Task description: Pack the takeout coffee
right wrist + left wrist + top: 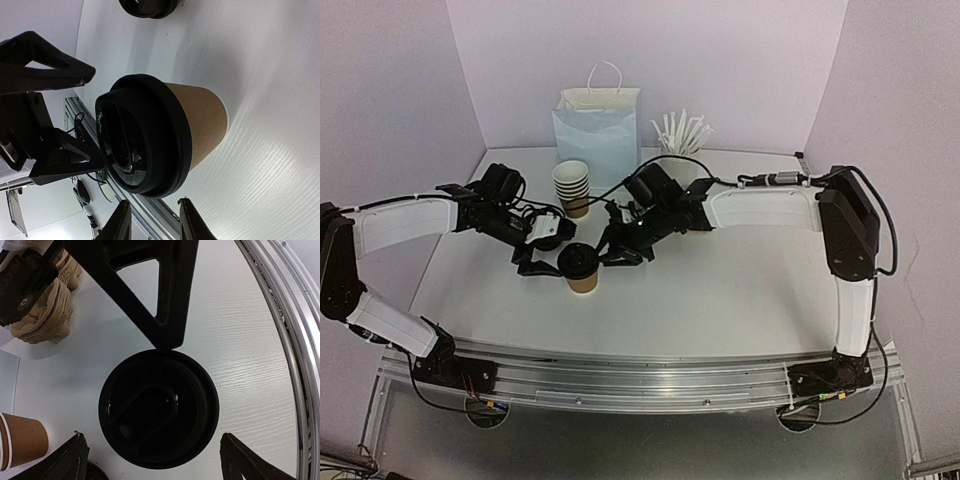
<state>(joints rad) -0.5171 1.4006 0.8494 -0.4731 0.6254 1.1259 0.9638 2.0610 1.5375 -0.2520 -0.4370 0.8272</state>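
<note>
A brown paper cup (584,281) with a black lid (578,260) on it stands mid-table. From above, the lid (159,407) sits in the middle of the left wrist view. My left gripper (155,462) is open wide, one fingertip (70,460) on each side of the lid's near edge, not touching it. My right gripper (152,220) is open by a narrow gap just beside the lid (142,135), nothing between its fingers; one of its fingers (150,290) reaches the lid's far rim. A stack of brown cups (572,186) stands behind. Tan pulp carriers (42,320) lie beyond.
A white handled bag (598,130) and a white cup of sticks (685,135) stand at the back wall. A loose black lid (147,6) lies on the table near the cup. Both arms (410,222) (760,208) crowd the middle; the table's metal front rail (650,385) runs below.
</note>
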